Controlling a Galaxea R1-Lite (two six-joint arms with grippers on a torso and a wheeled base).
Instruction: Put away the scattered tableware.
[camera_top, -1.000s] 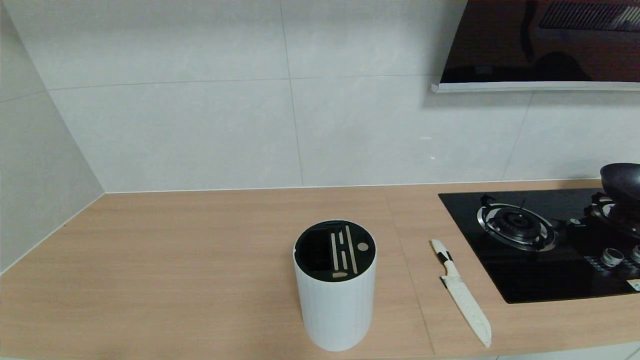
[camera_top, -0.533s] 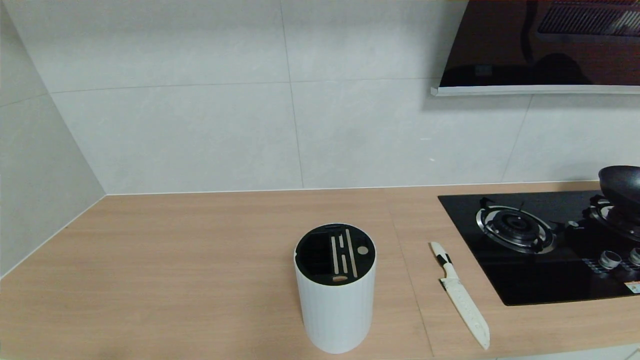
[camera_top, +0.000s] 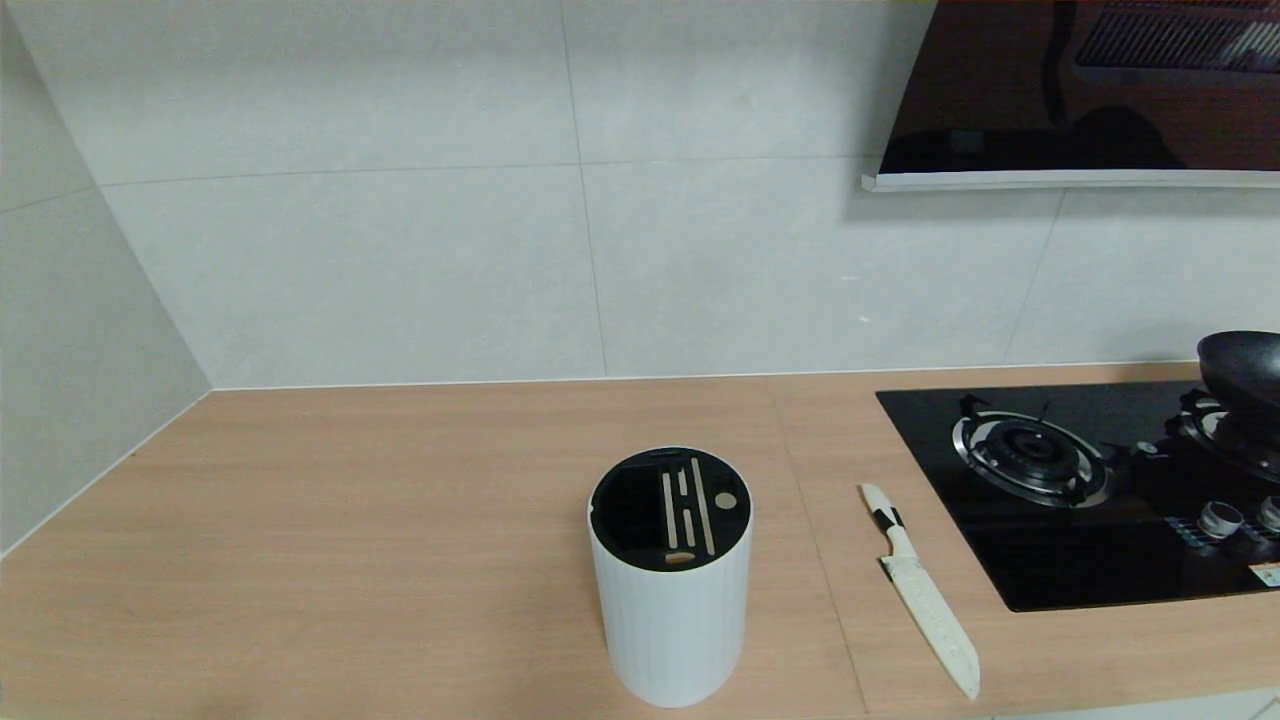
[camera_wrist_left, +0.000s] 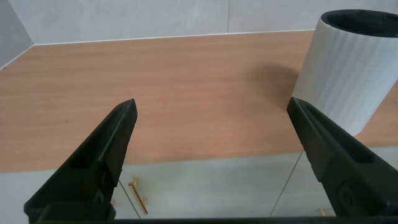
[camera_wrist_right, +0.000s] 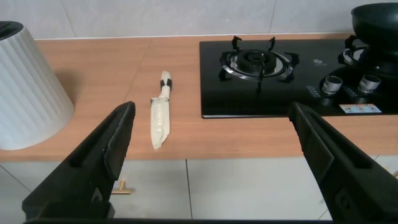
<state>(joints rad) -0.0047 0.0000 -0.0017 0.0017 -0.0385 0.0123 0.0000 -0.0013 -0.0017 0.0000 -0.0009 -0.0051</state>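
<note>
Knife flat on the counter between white holder and stove, handle far, tip near. Way closer to right gripper, spread wide just off the near edge. Left gripper wide too, over by the holder.

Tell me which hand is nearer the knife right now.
Right. The right hand, open, hangs before the counter with the knife lying just ahead of it. The left hand, also open, faces the white holder, which stands to the knife's left.
</note>
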